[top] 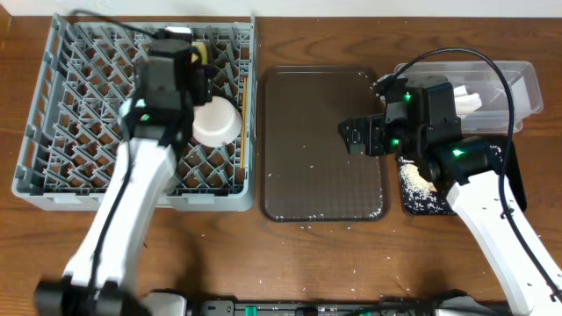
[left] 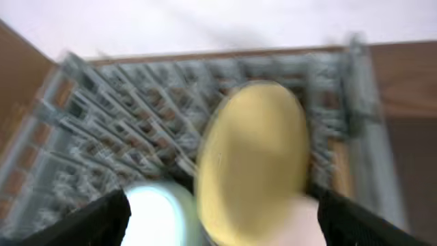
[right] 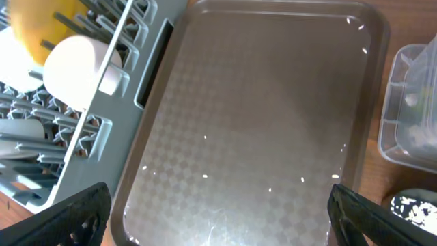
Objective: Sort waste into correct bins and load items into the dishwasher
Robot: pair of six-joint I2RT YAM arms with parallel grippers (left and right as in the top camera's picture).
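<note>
The grey dish rack fills the left. My left gripper hangs open over its far side. In the blurred left wrist view its fingers spread wide around the upright yellow plate, with the light blue bowl beside it. A white bowl sits in the rack, and the chopsticks lie by its right wall. My right gripper is open and empty over the brown tray's right side. The clear tub holds the white napkin. The black tray holds rice crumbs.
The brown textured serving tray lies between the rack and the bins, with a few rice crumbs scattered on it. Crumbs also dot the table in front of it. The rack wall and the tub corner flank my right gripper.
</note>
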